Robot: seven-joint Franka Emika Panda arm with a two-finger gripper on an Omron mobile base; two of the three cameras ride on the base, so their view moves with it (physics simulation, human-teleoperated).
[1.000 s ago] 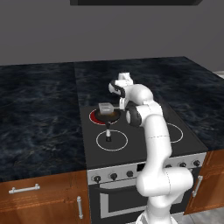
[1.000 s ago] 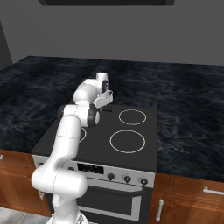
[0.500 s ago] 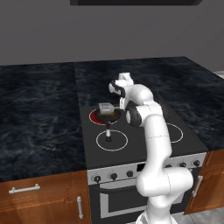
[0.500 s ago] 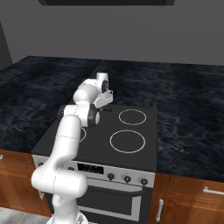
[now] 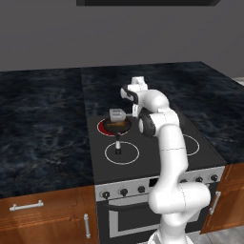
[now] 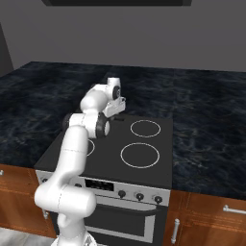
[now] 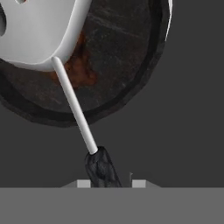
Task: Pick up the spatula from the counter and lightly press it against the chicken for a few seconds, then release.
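- Hand view: gripper is clamped on the dark handle of the spatula. The handle sits right between the two tips at the bottom edge.
- From the handle, a thin white shaft runs up and to the left into the white blade at top left, pointing away from the gripper.
- The blade lies over the round dark pan and covers most of the chicken. A brown patch shows past the blade's lower edge.
- Can't tell whether the blade presses on the chicken or sits just above it.
- The pan sits on the flat dark stove.
- Left base view: the arm comes up from lower right and bends over the stove, wrist angled down toward the rear left burner, which glows red.
- The pan is on that burner, its dark handle pointing toward the stove front.
- The pale blade is on top of the pan, just left of the wrist.
- Dark marbled desk on both sides of the stove.
- Right base view: the elbow and forearm stand in front of the stove's left side, with the hand tilted down over its rear left.
- Two white burner rings lie to the right of the arm.
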